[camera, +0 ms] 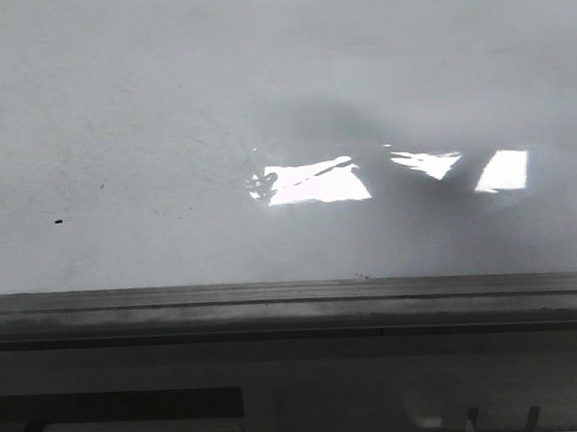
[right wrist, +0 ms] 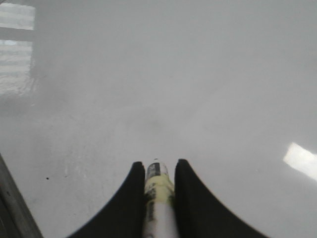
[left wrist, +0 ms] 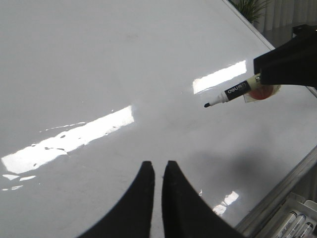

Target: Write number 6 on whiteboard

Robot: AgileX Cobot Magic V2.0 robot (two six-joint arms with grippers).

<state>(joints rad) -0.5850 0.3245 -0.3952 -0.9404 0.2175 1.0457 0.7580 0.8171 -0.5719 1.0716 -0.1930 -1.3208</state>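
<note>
the large glossy white whiteboard (camera: 164,106) with a grey metal frame edge lies flat and fills the front view, showing bright rectangular glare, faint smudges and one tiny black speck (camera: 58,222) toward its left side. no number 6 is visible anywhere on it; the surface appears unwritten, so the task seems to be at its very start. in the left wrist view, a white marker pen with a black printed band and a dark tip (left wrist: 233,93) is held aloft, tip pointing toward the board but apparently not touching it, though contact is hard to judge. the right gripper (right wrist: 159,171) is clamped on the marker's barrel, black fingers pressed to both sides. to write well, the tip should likely be lowered gently onto a clean area, keeping light, even pressure through the curved tail and loop. the left gripper (left wrist: 157,168) hangs above the board holding nothing, its fingers nearly together with only a thin slit between them.
</note>
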